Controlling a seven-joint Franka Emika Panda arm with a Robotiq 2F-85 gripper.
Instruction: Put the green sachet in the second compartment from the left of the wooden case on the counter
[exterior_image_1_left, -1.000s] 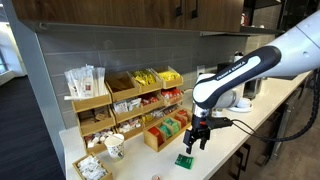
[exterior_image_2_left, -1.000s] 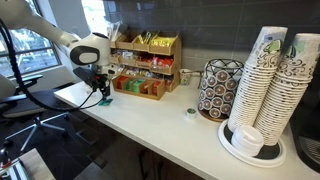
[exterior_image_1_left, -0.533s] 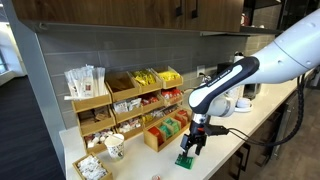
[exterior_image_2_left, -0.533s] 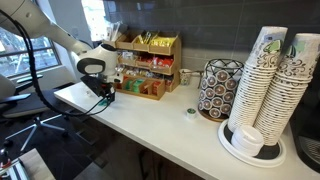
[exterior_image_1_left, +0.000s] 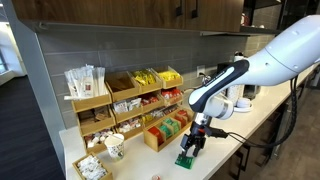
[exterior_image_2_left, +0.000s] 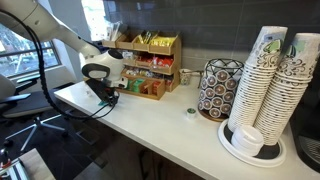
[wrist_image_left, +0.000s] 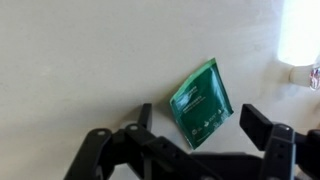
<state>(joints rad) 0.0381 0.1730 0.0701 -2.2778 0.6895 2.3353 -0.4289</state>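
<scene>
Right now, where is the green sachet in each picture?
Exterior view: the green sachet lies low in the middle, just under the tool.
Exterior view: a small green patch on the left, just under the tool.
Wrist view: the green sachet lies tilted in the middle, inside the open tool.
Shared landmark: the tool, seen in all three.

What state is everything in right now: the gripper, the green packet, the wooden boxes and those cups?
gripper: open, low over the packet, a finger on either side
green sachet: lying flat on the counter, not gripped
wooden case: on the counter, slots holding coloured sachets
tiered rack: shelves stocked with packets
paper cups: stacked in tall towers
</scene>
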